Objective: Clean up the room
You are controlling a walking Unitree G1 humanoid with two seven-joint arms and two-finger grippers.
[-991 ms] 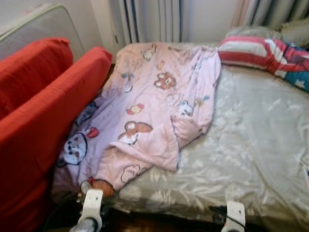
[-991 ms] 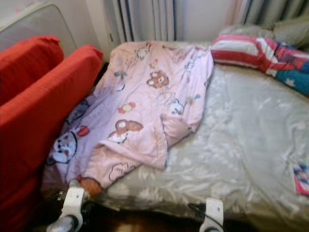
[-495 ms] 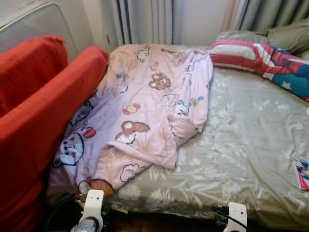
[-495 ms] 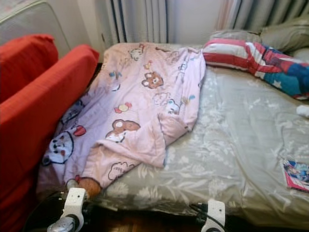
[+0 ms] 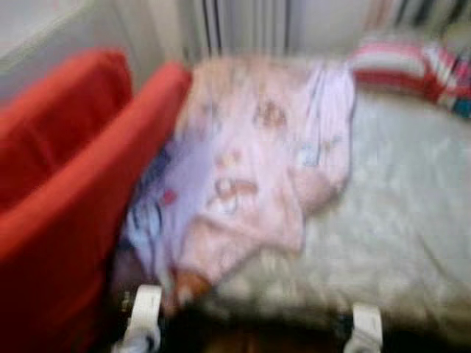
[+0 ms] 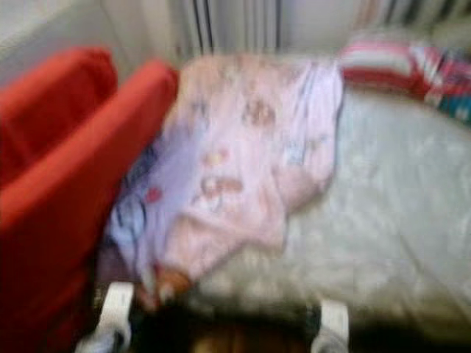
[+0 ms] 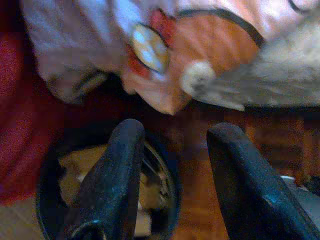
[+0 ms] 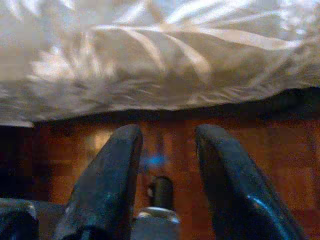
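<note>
A blurred view shows a pink cartoon-print blanket point(image 5: 257, 169) lying crumpled across the left part of a bed covered in a grey leaf-patterned sheet point(image 5: 397, 220), beside a red upholstered sofa point(image 5: 66, 191). Both arms are held low at the near bed edge. The left gripper point(image 7: 172, 175) hangs with fingers spread and empty above a dark round bin point(image 7: 50, 200), just below the blanket's hanging corner. The right gripper point(image 8: 167, 170) is likewise parted, holding nothing, over wooden floor point(image 8: 280, 130).
</note>
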